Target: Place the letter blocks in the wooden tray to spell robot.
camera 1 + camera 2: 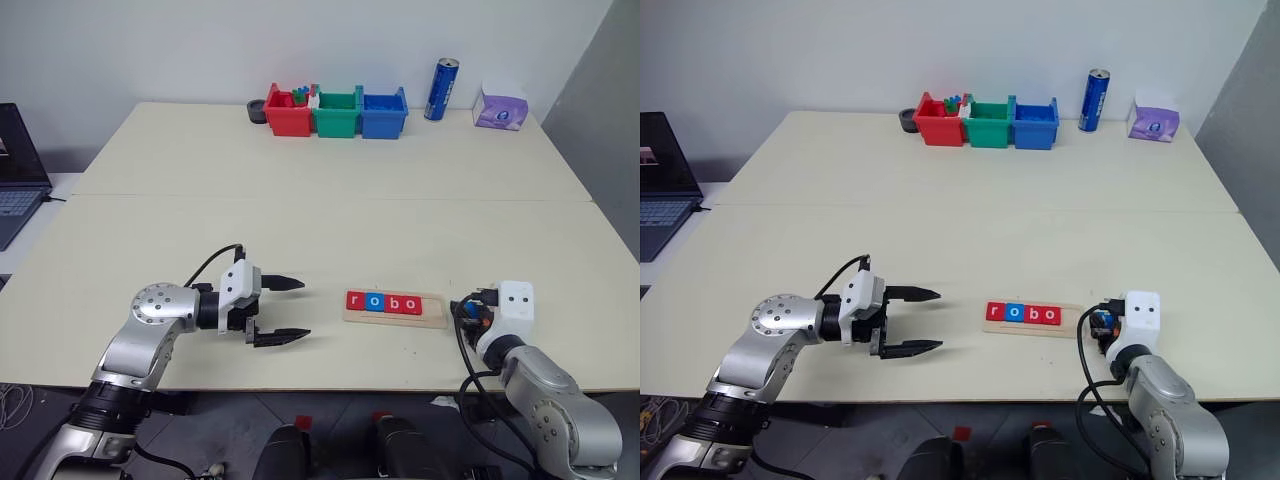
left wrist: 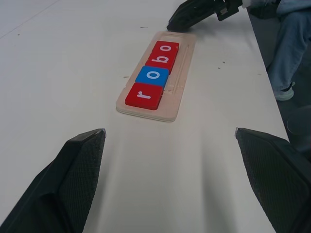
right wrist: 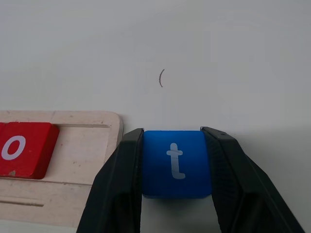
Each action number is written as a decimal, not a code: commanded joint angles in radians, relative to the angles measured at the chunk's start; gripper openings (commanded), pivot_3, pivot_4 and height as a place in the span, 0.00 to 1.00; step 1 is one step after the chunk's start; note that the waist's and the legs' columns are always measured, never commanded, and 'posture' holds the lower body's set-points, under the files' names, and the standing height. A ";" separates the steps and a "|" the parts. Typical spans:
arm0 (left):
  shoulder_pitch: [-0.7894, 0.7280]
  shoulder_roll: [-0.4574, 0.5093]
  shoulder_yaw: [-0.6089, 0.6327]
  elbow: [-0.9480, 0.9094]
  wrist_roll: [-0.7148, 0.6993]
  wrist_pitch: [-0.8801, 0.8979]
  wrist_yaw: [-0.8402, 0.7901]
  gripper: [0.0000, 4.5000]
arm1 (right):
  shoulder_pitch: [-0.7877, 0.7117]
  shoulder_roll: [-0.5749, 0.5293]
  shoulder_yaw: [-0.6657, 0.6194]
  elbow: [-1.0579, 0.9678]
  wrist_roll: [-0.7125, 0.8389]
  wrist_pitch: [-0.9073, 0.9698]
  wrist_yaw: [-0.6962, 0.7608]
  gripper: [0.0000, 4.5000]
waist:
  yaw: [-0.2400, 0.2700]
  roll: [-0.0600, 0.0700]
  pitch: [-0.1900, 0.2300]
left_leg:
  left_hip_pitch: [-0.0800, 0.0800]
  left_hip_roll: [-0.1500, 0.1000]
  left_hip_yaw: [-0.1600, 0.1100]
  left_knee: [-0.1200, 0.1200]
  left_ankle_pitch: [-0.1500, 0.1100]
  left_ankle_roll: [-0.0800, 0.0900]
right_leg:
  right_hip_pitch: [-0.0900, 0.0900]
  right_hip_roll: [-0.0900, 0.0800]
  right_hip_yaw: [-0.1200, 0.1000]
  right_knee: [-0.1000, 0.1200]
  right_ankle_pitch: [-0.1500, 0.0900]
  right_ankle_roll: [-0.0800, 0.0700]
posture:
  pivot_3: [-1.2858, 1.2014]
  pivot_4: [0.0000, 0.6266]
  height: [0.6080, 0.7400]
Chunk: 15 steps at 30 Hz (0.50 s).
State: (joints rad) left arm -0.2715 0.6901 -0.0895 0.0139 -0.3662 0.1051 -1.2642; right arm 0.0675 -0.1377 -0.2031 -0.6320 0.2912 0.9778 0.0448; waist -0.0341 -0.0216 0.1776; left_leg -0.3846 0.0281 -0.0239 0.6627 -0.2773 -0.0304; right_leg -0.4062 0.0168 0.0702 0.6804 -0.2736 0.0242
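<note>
The wooden tray (image 1: 434, 309) lies near the table's front edge. It holds four letter blocks in a row: red r (image 1: 355, 301), blue o (image 1: 373, 302), red b (image 1: 391, 303) and red o (image 1: 409, 304). The tray's right end (image 3: 87, 141) is bare. My right gripper (image 3: 172, 133) is shut on a blue t block (image 3: 176, 162), just off that right end and low over the table. My left gripper (image 1: 305, 308) hangs open to the left of the tray, pointing at it, with nothing between its fingers (image 2: 82, 155).
Red (image 1: 287, 112), green (image 1: 336, 112) and blue (image 1: 383, 112) bins stand at the table's far edge. To their right are a blue can (image 1: 441, 89) and a purple box (image 1: 500, 107). A laptop (image 1: 15, 170) sits far left. A person's leg (image 2: 291, 43) shows beyond the table's front edge.
</note>
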 commanded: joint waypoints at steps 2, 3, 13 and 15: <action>-0.019 -0.004 0.009 -0.038 -0.005 0.006 0.011 1.00 | -0.028 0.008 -0.043 -0.015 -0.003 -0.023 -0.027 0.53 | 0.000 0.000 0.000 | 0.000 0.000 0.000 0.000 0.000 0.000 | 0.000 0.000 0.000 0.000 0.000 0.000 | 0.52 0.24 1.00; -0.020 -0.004 0.008 -0.039 -0.005 0.008 0.012 1.00 | -0.038 0.012 -0.049 -0.025 0.005 -0.021 -0.029 0.61 | 0.000 0.000 0.000 | 0.000 0.000 0.000 0.000 0.000 0.000 | 0.000 0.000 0.000 0.000 0.000 0.000 | 0.52 0.24 1.00; -0.029 -0.016 -0.003 -0.057 -0.004 0.030 0.019 1.00 | -0.111 -0.246 -0.080 -0.022 0.112 -0.015 0.220 1.00 | 0.001 0.000 0.000 | 0.000 0.000 0.001 0.000 0.000 0.000 | 0.000 0.000 -0.001 0.000 0.000 0.000 | 0.52 0.24 1.00; -0.036 -0.019 -0.005 -0.057 -0.004 0.034 0.019 1.00 | -0.094 -0.387 -0.062 0.016 0.142 -0.046 0.380 1.00 | 0.003 0.000 0.001 | -0.001 -0.001 0.001 0.000 0.000 0.000 | 0.000 0.000 -0.001 -0.001 0.000 0.000 | 0.52 0.24 1.00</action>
State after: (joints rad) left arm -0.2922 0.6734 -0.0962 -0.0087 -0.3663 0.1416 -1.2483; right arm -0.0300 -0.5009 -0.2529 -0.6108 0.4080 0.9647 0.3365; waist -0.0313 -0.0215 0.1781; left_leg -0.3857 0.0270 -0.0223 0.6627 -0.2774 -0.0301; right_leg -0.4064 0.0168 0.0690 0.6796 -0.2737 0.0243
